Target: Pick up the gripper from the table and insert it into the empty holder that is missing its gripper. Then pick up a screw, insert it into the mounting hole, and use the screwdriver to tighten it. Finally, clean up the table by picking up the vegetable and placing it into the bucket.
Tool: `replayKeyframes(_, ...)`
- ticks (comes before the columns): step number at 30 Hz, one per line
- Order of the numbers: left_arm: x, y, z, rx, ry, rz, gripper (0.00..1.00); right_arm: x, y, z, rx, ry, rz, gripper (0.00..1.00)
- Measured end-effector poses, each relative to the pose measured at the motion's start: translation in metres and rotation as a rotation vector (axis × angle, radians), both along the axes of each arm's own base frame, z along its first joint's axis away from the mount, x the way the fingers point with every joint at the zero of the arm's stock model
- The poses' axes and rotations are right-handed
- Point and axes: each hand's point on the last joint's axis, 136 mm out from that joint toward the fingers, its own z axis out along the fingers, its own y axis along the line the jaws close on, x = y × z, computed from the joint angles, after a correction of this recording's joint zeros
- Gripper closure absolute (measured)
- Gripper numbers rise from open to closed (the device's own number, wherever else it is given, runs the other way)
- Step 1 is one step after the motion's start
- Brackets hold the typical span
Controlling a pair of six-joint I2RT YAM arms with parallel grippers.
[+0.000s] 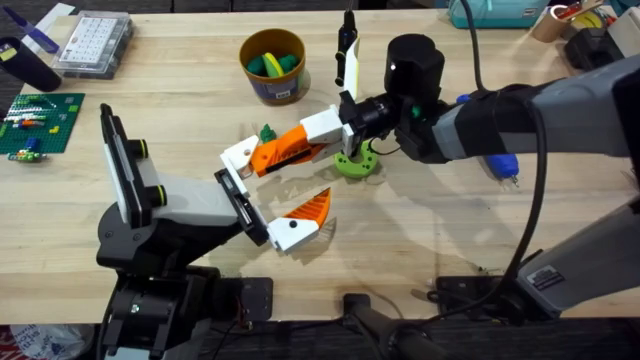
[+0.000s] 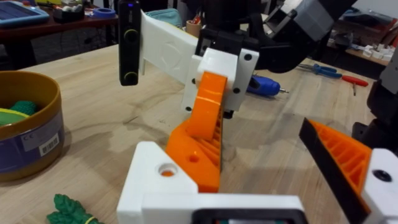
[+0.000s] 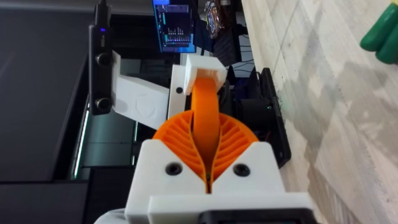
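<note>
The loose gripper is an orange ribbed finger (image 1: 288, 150). Its base sits against the white holder (image 1: 243, 158) on my left arm. My right gripper (image 1: 332, 132) is shut on its tip, and the right wrist view shows both pads (image 3: 186, 140) pressed on the orange finger (image 3: 205, 109). My left gripper (image 1: 318, 172) is open, with its other finger (image 1: 302, 217) far from the holder (image 2: 163, 177). A green vegetable (image 1: 267, 132) lies beside the holder. The bucket (image 1: 272, 88) stands behind it. A blue screwdriver (image 1: 503, 165) lies under the right arm. The screw is out of view.
A green ring-shaped stand (image 1: 357, 163) sits just under the right gripper. Behind it rises a black cylinder (image 1: 414, 62). A parts box (image 1: 92, 42) and a green brick plate (image 1: 40, 122) lie at the far left. The bucket (image 2: 28, 124) holds green items.
</note>
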Motion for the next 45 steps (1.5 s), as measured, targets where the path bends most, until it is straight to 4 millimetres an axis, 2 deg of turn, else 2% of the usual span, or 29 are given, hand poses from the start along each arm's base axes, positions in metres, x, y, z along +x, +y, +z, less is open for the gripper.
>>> replayKeyframes(13,-0.001,-0.001,-0.001,-0.007,0.023,-0.006,0.013,0.001,-0.001,-0.001,-0.006,0.011,-0.002,0.988)
replayKeyframes(33,-0.005,-0.003,-0.001,-0.023,0.051,-0.033,0.013,-0.001,0.020,-0.006,-0.035,0.012,-0.063,0.988)
replayKeyframes(45,-0.003,-0.001,-0.001,-0.026,0.056,-0.019,0.013,0.003,0.023,-0.007,-0.039,0.005,-0.092,0.987)
